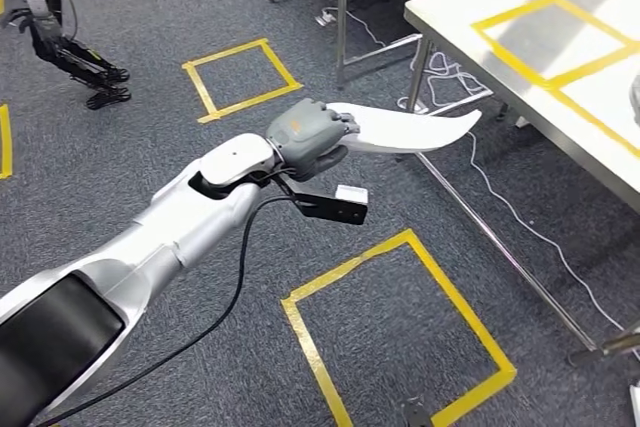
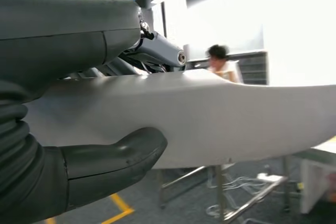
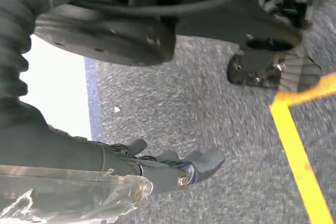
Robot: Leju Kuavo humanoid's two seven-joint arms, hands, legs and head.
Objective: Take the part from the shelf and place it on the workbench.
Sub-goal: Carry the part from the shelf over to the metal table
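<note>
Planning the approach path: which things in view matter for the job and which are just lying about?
Job:
left hand, gripping the part
white curved part, held over the floor
workbench, nothing of the part on it yet

Lying about:
yellow tape squares on the carpet
white cable
second robot at the far left

Showing white: the long curved part (image 1: 407,130), gripped by the grey left hand (image 1: 311,137). Carrying silver and black along the left arm (image 1: 151,247). Running yellow tape squares (image 1: 400,332) over speckled grey carpet (image 1: 113,167) and the pale workbench (image 1: 468,7), far right.
</note>
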